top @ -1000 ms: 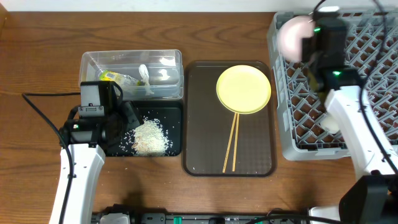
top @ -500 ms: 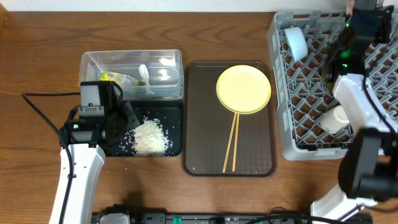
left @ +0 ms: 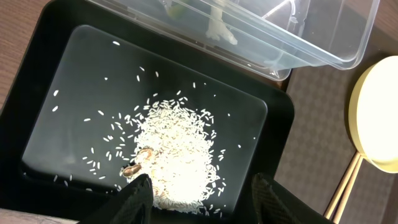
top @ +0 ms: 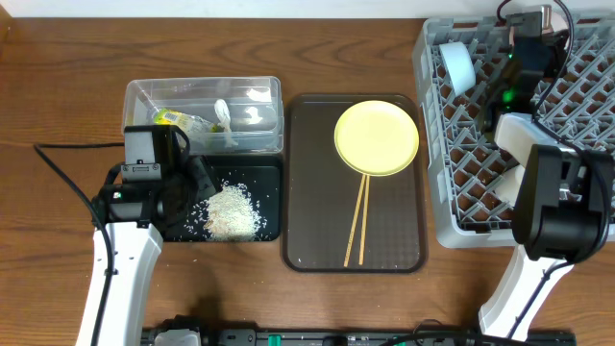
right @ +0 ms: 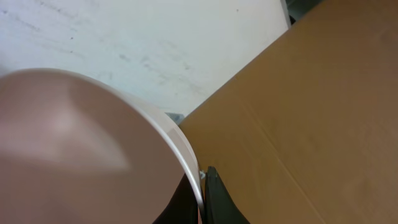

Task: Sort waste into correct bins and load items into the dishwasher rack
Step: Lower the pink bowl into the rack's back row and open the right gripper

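My right gripper (right: 202, 186) is shut on the rim of the white bowl with the pinkish outside (right: 81, 143), raised above the far side of the grey dishwasher rack (top: 461, 192); the overhead view shows only a bit of that bowl. A light blue bowl (top: 456, 65) stands on edge in the rack's back left, and a white cup (top: 511, 185) peeks out beside my right arm. My left gripper (left: 202, 199) hangs open, holding nothing, over the rice (left: 177, 155) in the black tray (left: 56, 68). The clear tub (top: 269, 86) holds the green-yellow wrapper (top: 178, 120) and a white scrap (top: 223, 115).
A brown serving tray (top: 317, 192) between the bins and the rack carries the yellow plate (top: 377, 137) and a pair of chopsticks (top: 357, 221). My right arm reaches up across the rack's right half. A small brown bit (left: 134, 167) lies in the rice.
My right arm has swung with the pinkish bowl from the rack's back left corner toward the back right, leaving only a bit of the bowl in the overhead view. The left arm has not moved.
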Controlling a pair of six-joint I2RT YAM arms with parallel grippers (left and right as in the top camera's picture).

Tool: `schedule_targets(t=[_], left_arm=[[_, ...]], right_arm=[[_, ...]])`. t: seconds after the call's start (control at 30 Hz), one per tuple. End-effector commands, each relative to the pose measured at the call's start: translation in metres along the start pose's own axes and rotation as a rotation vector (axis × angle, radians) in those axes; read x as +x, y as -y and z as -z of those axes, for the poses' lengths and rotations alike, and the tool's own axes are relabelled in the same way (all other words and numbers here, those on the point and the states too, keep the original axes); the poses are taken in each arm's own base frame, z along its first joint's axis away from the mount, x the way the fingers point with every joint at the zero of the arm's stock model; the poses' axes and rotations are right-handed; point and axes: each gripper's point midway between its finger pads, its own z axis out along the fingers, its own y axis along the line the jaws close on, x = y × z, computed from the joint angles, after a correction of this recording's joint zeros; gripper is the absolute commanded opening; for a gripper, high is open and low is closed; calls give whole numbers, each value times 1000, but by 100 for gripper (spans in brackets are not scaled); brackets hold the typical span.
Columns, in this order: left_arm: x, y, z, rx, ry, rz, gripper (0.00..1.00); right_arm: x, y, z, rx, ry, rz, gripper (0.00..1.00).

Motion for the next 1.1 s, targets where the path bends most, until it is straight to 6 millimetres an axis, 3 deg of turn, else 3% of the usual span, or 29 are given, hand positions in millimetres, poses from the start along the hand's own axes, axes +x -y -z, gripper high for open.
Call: schedule_targets(t=[0.0,0.33,0.53,0.73,1.07], left_arm=[[-1,-2,-1,-11,2,-14,55],[-1,-2,-1,-11,2,-14,55],[-1,-2,-1,-11,1,-14,55],[0,-3,-1,-13,-3,-13,55],[1,-3,-1,-14,-7,-13,55]], right_arm=[[3,-5,-3,-7,4,15,1],[8,-11,-2,-12,-10,27,1],[13,-32,7,-74,-44,65,1],[27,-39,19,-48,-139,1,1],[22,-48,35,-26,-161,-27,1]])
